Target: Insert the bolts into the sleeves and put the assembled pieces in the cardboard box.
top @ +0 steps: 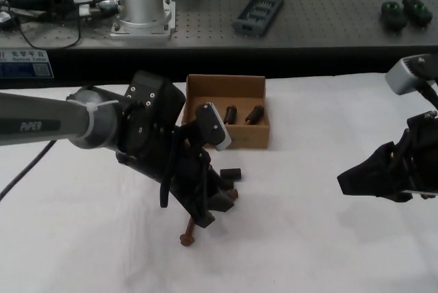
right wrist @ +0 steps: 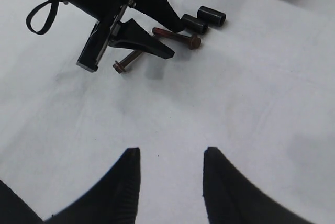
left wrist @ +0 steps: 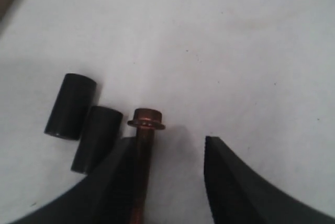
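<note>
My left gripper point(left wrist: 170, 143) is open and low over the white cloth, with a rusty bolt point(left wrist: 142, 148) lying between its fingers, close against one of them. Two black sleeves point(left wrist: 70, 106) point(left wrist: 97, 137) lie side by side just beside that bolt. From the right wrist view the same bolt point(right wrist: 178, 36) crosses the left gripper point(right wrist: 176, 38), and a second bolt point(right wrist: 128, 62) lies loose on the other side of it. The cardboard box point(top: 229, 87) behind holds two dark assembled pieces. My right gripper point(right wrist: 170, 153) hangs open over bare cloth, far to the right point(top: 345, 182).
The left arm point(top: 41, 125) stretches in from the left, its cable looping down near the gripper. A metal column base point(top: 142, 12), a dark tray point(top: 259, 11) and cables stand on the perforated bench behind the cloth. Open cloth lies between the two arms.
</note>
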`<state>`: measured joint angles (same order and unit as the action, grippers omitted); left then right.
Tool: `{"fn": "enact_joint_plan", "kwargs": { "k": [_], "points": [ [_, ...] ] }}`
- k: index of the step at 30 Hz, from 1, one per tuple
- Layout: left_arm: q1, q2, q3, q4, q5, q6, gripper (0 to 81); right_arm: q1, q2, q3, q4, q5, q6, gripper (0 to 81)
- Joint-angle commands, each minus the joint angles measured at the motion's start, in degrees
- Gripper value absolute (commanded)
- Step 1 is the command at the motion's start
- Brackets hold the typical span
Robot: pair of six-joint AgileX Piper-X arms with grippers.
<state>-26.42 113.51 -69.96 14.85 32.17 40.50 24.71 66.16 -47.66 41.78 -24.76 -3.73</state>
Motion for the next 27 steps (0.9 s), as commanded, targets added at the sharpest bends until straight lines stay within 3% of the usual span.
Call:
{"fn": "enact_joint_plan", "kwargs": {
  "k": [1,20,22,27],
  "points": [
    [-0.27,0.74,-0.68,-0.37,-0.10,0.67,30.3,0.07,-0.23,0.03,-0.63,-0.62,-0.15,30.1],
    [-0.27,3.07,-1.25,-2.14,-0.16,0.56,29.6,0.07,-0.23,0.03,-0.63,-0.62,-0.15,30.1],
    [-0.27,3.07,-1.22,-2.14,-0.16,0.56,25.1,0.07,-0.23,0.03,-0.63,-0.62,-0.15,30.1],
    [-0.27,3.07,-1.28,-2.14,-0.16,0.56,2.3,0.07,-0.23,0.03,-0.63,-0.62,-0.15,30.1]
  ]
}}
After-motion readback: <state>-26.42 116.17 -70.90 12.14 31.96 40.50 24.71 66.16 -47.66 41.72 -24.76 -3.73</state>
